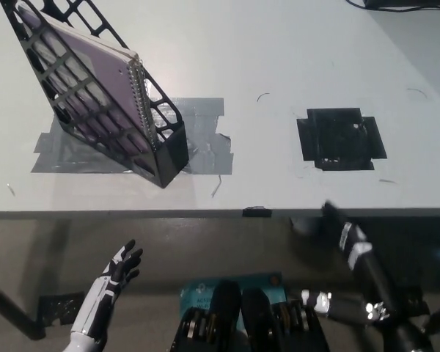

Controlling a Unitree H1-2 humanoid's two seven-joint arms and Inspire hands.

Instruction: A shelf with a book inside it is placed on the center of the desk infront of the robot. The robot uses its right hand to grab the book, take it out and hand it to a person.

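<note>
A black open-lattice shelf (165, 150) stands on grey tape at the desk's left, in the head view. Inside it leans a purple spiral-bound book (95, 70), its wire spine facing right. My black right hand (345, 231) is below the desk's front edge at lower right, well away from the shelf; its fingers are blurred and hold nothing I can see. My white left hand (121, 268) rests low at lower left, below the desk, fingers spread and empty.
A black tape square (341, 139) marks the desk right of centre. Grey tape patches (205, 136) lie under and beside the shelf. The desk's front edge (220, 213) runs across the picture. Cables (403, 4) at top right.
</note>
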